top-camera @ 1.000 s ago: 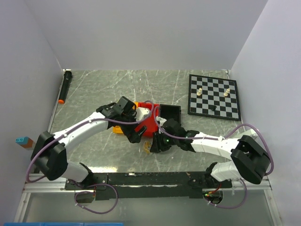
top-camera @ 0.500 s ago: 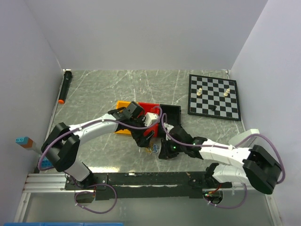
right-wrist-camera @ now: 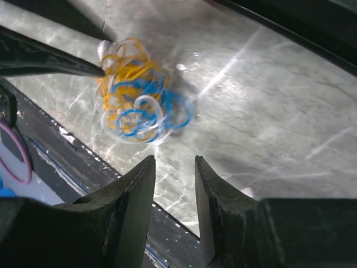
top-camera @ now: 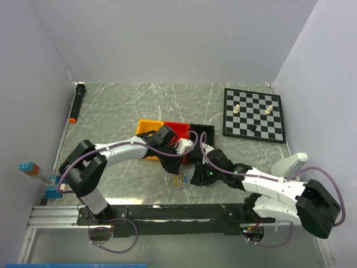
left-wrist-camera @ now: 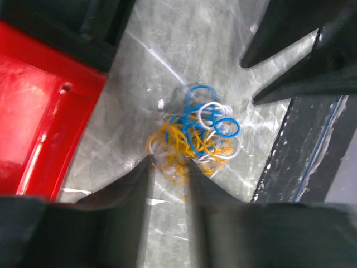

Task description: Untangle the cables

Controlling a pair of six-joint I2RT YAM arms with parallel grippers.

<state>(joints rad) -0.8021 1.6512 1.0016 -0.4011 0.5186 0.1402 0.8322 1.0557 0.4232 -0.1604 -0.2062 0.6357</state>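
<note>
Having shifted right in front of the red bin [left-wrist-camera: 33, 128], both arms now flank the cables [left-wrist-camera: 195, 134], still knotted on the tabletop [left-wrist-camera: 167, 56] near its front edge, left claw [left-wrist-camera: 167, 167] and right claw [right-wrist-camera: 174, 162] narrowly spread, nothing gripped yet.

Red bin [left-wrist-camera: 39, 117] near cables [left-wrist-camera: 192, 137]; table strip [left-wrist-camera: 120, 111] between.

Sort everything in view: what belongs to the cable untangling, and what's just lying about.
Belongs to the job:
- the tangled cables
- the left gripper and right gripper, both at the tangle

Just lying about:
- the chessboard
- the black marker
- the orange bin, red bin and black bin
- the blue blocks at the left edge
</note>
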